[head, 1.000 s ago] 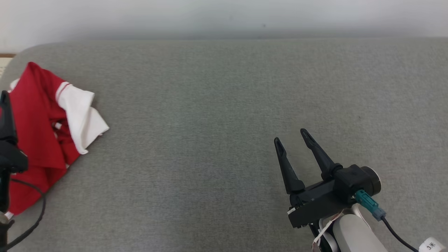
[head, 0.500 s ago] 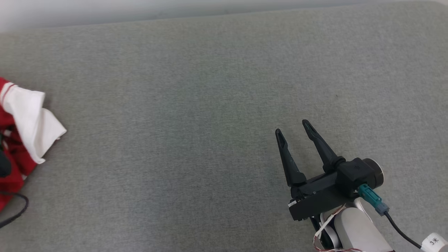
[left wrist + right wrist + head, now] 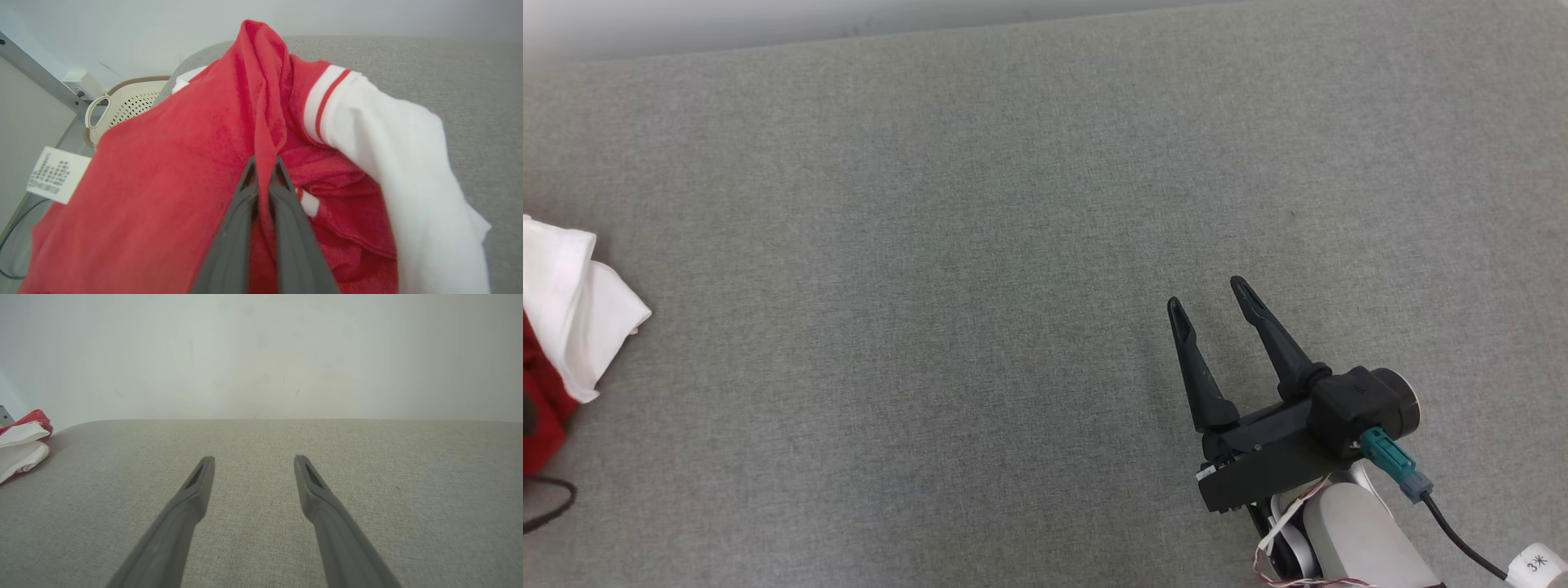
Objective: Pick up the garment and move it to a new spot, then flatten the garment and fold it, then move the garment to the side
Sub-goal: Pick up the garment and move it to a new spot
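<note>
- a rumpled red fleece garment with white sleeves and red-striped white cuffs (image 3: 574,314) lies at the left edge of a wide grey woven padded surface (image 3: 947,245); in the head view its white sleeve and a bit of red body show there, cut by the frame.
- in the left wrist view the garment (image 3: 163,171) bunches up near a rounded corner of the padded surface, with a white sleeve draped down its right side.
- the left gripper (image 3: 264,161) has its two long dark fingers pressed together on a raised ridge of the red fleece, pinching that fold between the tips; the ridge stands up above them.
- the right gripper (image 3: 1206,296) sits over the near right part of the padded surface, well apart from the garment, fingers spread and pointing toward the far edge with nothing between them.
- in the right wrist view the right gripper (image 3: 254,459) shows the same wide gap, bare grey cloth under it, and the garment (image 3: 20,445) small at the far left edge.
- a teal plug (image 3: 1384,459) with a black lead sits on the right wrist, beside a pale forearm.
- a thin black cable (image 3: 547,502) loops on the padded surface near the garment's lower end.
- beyond the corner, off the padded surface, stands a cream perforated plastic basket with a brown rim (image 3: 126,102); a white printed label sticks out from the garment's left edge.
- a plain pale wall (image 3: 261,355) rises behind the far edge.
</note>
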Controlling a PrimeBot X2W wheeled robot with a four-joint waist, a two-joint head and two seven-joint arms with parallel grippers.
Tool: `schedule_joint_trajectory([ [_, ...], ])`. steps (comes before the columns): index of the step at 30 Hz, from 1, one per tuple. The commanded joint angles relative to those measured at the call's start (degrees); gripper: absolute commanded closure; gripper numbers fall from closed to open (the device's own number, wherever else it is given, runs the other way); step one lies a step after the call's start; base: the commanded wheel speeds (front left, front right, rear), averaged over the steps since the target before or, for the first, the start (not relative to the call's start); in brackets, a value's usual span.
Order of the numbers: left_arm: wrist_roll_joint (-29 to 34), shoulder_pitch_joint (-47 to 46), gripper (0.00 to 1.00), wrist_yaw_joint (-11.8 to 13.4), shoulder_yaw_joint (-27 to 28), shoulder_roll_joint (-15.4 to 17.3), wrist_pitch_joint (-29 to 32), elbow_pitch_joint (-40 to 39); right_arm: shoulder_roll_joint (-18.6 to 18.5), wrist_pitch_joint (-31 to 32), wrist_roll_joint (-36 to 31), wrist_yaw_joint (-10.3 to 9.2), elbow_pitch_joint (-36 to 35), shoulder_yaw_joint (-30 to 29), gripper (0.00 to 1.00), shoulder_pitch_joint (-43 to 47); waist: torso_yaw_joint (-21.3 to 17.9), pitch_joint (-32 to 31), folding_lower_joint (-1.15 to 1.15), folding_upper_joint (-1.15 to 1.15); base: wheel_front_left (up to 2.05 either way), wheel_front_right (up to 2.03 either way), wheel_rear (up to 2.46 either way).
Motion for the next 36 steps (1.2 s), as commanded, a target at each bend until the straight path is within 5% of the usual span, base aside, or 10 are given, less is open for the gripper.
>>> schedule_joint_trajectory([
  [1,0.45,-1.09,1.00,0.04,-0.25,0.96,-1.17,0.15,0.09,-0.19,-0.67,0.04,-0.12,0.01,0.00,-0.02,0.35,-0.33,0.00,-0.01,0.00,0.00,0.00],
  [17,1.19,-5.40,1.00,-1.32,-4.23,0.38,-6.83,-6.19,0.98,-0.18,1.09,0.04,1.55,0.16,0.00,1.83,2.32,-6.85,0.00,-0.01,0.00,0.00,0.00],
  [36,-3.45,-0.73,1.00,-1.46,-15.02,-3.24,-1.73,-35.85,2.48,-0.18,2.34,0.04,1.21,-1.36,0.00,4.00,-1.88,-9.83,0.00,-0.01,0.00,0.00,0.00],
])
